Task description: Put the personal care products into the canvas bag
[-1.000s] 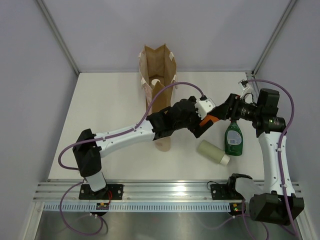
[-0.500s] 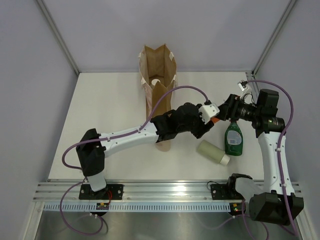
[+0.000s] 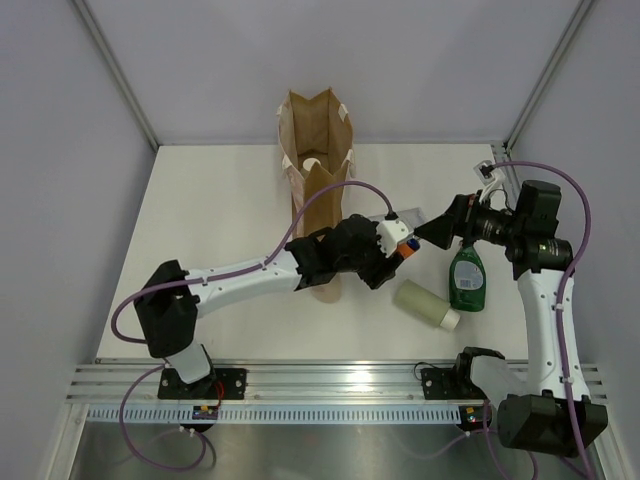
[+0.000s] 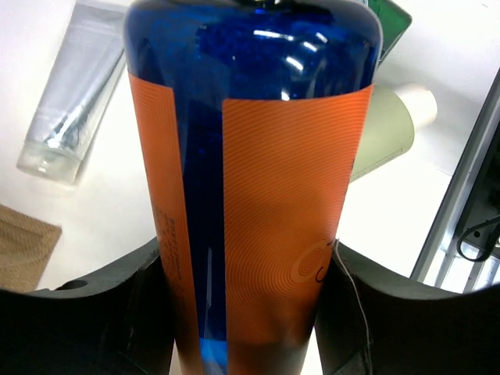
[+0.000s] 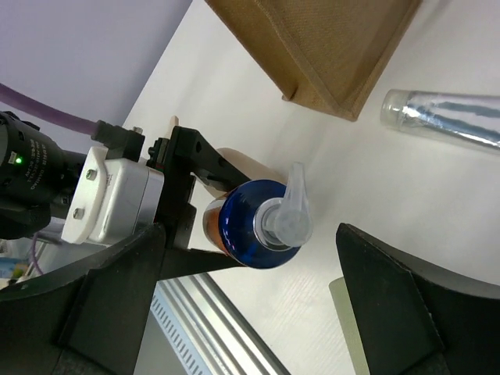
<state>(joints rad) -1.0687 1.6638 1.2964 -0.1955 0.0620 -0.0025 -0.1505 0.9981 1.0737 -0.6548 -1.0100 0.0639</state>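
- We see a white table (image 3: 220, 220) with pale walls at its far and side edges.
- The canvas bag (image 3: 315, 125) rests on the far middle of the table, its mouth open and its whitish handles showing.
- The silver tube (image 4: 69, 86) lies flat just right of the bag, its clear cap near a bag corner.
- The dark green bottle (image 3: 467, 282) lies flat on the right.
- The pale green bottle (image 3: 424, 302) lies on its side just left of the dark green one, at a slant.

Nothing legible anywhere; the orange bottle (image 4: 258, 195) carries a column of fine print down its side, too blurred to read
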